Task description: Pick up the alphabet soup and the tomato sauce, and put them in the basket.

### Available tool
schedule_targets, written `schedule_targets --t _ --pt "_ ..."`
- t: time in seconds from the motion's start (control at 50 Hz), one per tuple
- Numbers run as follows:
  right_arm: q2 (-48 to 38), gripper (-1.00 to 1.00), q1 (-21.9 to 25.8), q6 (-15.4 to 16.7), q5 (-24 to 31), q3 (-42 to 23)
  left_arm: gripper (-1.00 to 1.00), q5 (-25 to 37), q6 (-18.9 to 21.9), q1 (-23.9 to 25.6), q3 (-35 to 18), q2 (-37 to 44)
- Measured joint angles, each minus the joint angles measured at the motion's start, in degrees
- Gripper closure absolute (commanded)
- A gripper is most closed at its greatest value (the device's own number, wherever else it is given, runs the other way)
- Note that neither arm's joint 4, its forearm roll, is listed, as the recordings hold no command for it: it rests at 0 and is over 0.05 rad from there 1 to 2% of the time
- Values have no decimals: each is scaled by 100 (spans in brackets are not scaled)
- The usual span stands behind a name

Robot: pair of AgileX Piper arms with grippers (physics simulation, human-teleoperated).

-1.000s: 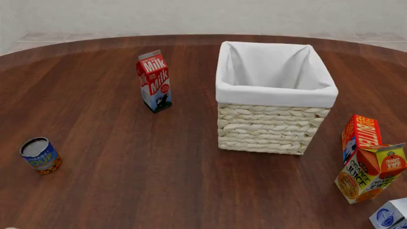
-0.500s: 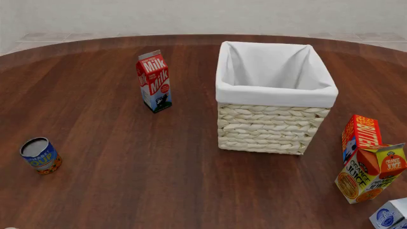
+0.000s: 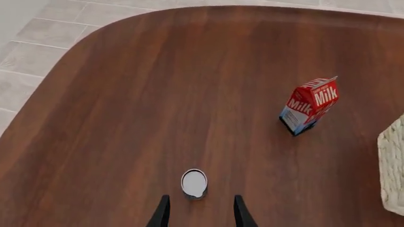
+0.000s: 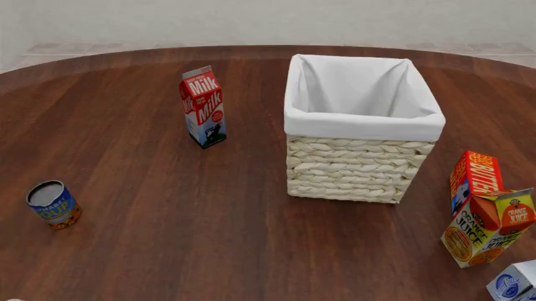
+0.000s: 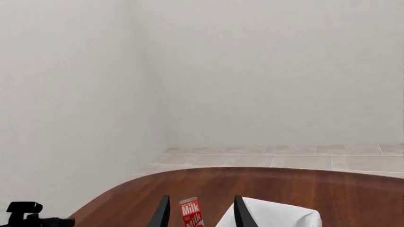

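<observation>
The soup (image 4: pixel 53 204) stood upright near the table's front left edge, well apart from everything else, a small cylinder with a blue label, yellow lettering, an orange band at its base and a flat silver-grey top. From my left wrist I looked almost straight down on it (image 3: pixel 194 183): only the round pale lid showed, ringed by a dark rim. My left gripper (image 3: pixel 200 213) hung above the table with its two dark, tapered fingers (image 3: pixel 162 215) spread apart, and the can sat just beyond their tips, in line with the gap, untouched. I held nothing.

My right gripper (image 5: pixel 199 210) was raised and pointed nearly level, so its view was mostly white wall and pale floor tiles. Its fingers (image 5: pixel 241 213) were likewise apart and empty, framing the milk (image 5: pixel 190 213) far off.

The basket (image 4: pixel 360 128) stood right of centre, square and tall, its sides plaited from thick pale straw, with a smooth white cloth lining folded over the rim; I saw nothing in it. The milk carton (image 4: pixel 203 106) stood upright to its left, red and white with a gabled top. At the right edge a red butter box (image 4: pixel 475 179) stood just behind an orange juice carton (image 4: pixel 487 227), and a white-and-blue box (image 4: pixel 513 282) sat at the near right corner. The table (image 4: pixel 209 238) was dark, glossy, plank-grained wood with a rounded edge. I could not see the tomato sauce in any view.
</observation>
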State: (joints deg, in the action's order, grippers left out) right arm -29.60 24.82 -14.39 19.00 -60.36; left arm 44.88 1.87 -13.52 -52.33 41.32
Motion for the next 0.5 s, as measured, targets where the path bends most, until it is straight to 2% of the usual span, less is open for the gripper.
schedule_targets --t 0.16,0.5 --pt "-4 -100 -24 -27 -31 20 -100 73 176 -90 156 94" --pt "5 -100 -78 -24 -22 21 -100 -238 468 -249 596 643"
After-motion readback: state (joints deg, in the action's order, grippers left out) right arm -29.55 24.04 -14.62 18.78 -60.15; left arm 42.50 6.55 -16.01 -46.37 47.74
